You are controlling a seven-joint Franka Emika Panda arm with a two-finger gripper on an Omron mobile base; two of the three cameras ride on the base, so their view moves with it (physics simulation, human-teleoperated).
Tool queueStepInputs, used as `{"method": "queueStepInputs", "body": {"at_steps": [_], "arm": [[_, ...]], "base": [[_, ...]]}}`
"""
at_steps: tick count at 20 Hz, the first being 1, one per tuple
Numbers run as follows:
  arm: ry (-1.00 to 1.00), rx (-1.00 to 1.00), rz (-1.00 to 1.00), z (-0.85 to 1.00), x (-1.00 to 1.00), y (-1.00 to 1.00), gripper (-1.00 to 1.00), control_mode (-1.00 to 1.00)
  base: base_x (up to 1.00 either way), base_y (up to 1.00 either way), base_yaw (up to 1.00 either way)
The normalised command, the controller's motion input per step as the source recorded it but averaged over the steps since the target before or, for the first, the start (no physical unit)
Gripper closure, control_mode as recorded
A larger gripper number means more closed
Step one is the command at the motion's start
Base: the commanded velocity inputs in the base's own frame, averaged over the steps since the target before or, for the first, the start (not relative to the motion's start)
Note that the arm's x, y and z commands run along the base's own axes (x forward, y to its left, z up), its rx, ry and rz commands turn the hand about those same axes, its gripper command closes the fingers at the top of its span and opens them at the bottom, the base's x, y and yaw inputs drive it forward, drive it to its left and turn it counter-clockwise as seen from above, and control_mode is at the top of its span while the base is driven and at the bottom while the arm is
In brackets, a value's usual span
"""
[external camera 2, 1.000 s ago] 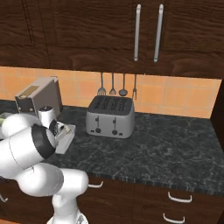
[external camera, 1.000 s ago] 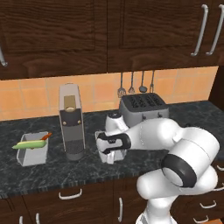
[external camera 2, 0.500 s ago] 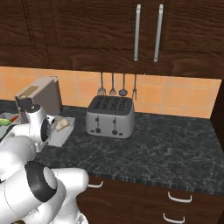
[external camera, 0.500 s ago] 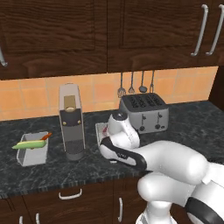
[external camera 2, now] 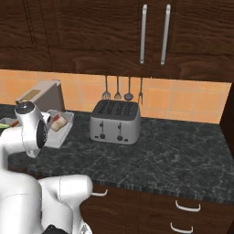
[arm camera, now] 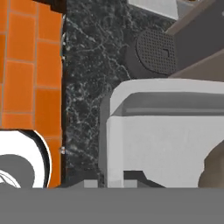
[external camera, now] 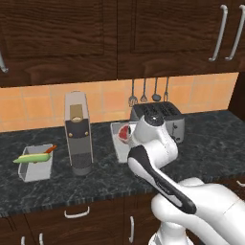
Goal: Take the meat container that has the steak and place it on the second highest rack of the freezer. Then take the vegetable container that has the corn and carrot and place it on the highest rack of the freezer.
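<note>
Dark wood cabinets (external camera: 95, 33) hang above orange tiles (external camera 2: 183, 103) and black counter (external camera 2: 173, 151).

Counter (external camera: 210, 143): dark stone look, white-veined, slight sheen; cabinets (external camera: 57, 38): dark brown wood grain, matt; cabinet handles (external camera 2: 143, 34): brushed grey metal; backsplash (external camera 2: 183, 103): orange tile, smooth; toaster (external camera 2: 115, 122): grey metal, satin; meat container (arm camera: 175, 144): pale grey plastic, matt, smooth; steak (external camera: 125, 132): red, dull; corn (external camera: 32, 158): yellow-green, matt.

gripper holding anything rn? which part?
Yes, the meat container, by its rim. The hand view looks into the grey rectangular meat container from just above it; the jaws and the rim between them are at the bottom of the frame.
</note>
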Motion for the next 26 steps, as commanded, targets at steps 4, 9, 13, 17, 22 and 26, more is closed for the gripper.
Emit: {"method": "queueStepInputs", "body": {"at_steps": [4, 9, 13, 17, 22, 26], "arm": [[-0.04, 0.01, 0.06, 0.64, -1.0, -0.84, 1.0, -1.0], [-0.24, 0.01, 0.28, 0.36, -1.0, -0.95, 1.0, -1.0], [-0.2, -0.02, 0.48, -0.01, -1.0, -0.68, 1.0, -1.0], [-0.25, -0.05, 0.19, -0.53, -1.0, -0.48, 1.0, -1.0], [-0.28, -0.03, 0.02, -0.48, -0.75, -0.32, 1.0, -1.0], [-0.07, 0.0, 0.0, -0.34, -0.3, -0.04, 1.0, -1.0]], "base": [[0.0, 0.0, 0.0], [0.0, 0.0, 0.0], [0.0, 0.0, 0.0], [0.0, 0.0, 0.0], [0.0, 0.0, 0.0], [0.0, 0.0, 0.0]]}}
